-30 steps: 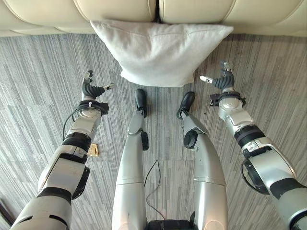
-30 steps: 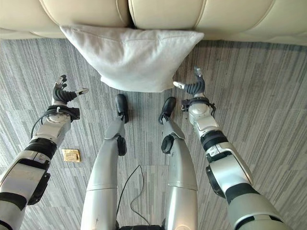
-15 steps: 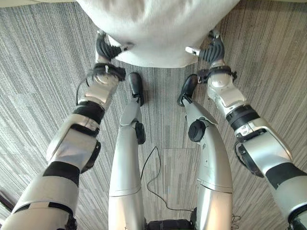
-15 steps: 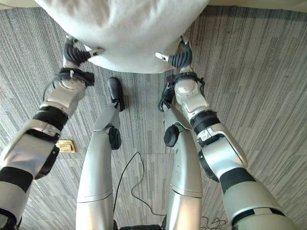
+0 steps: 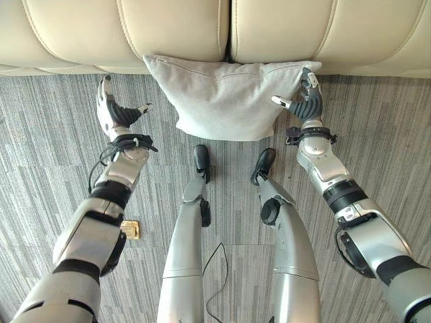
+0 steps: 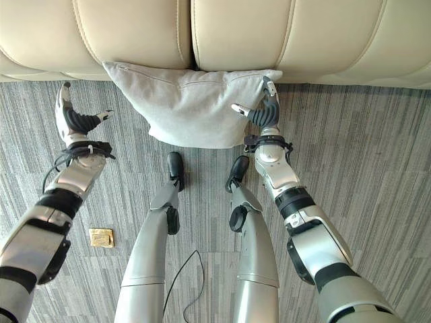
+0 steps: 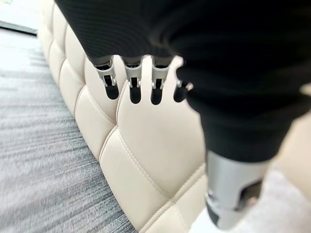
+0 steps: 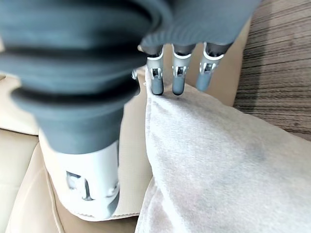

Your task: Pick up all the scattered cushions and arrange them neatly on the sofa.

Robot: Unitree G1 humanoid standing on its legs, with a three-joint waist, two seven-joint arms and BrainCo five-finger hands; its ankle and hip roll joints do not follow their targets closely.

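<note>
- Cushion (image 5: pixel 225 94) — pale grey, on the striped floor (image 5: pixel 47 148), its top edge against the cream sofa (image 5: pixel 168 30) at 12 o'clock.
- Right hand (image 5: pixel 306 101) — fingers straight and apart, tips touching the cushion's 3 o'clock corner.
- Left hand (image 5: pixel 111 111) — fingers spread, holding nothing, off the cushion at 9 o'clock.

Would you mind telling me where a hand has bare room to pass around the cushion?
Carpet between the cushion and the open left hand is free. It is crowded where the right hand touches the cushion against the sofa.
</note>
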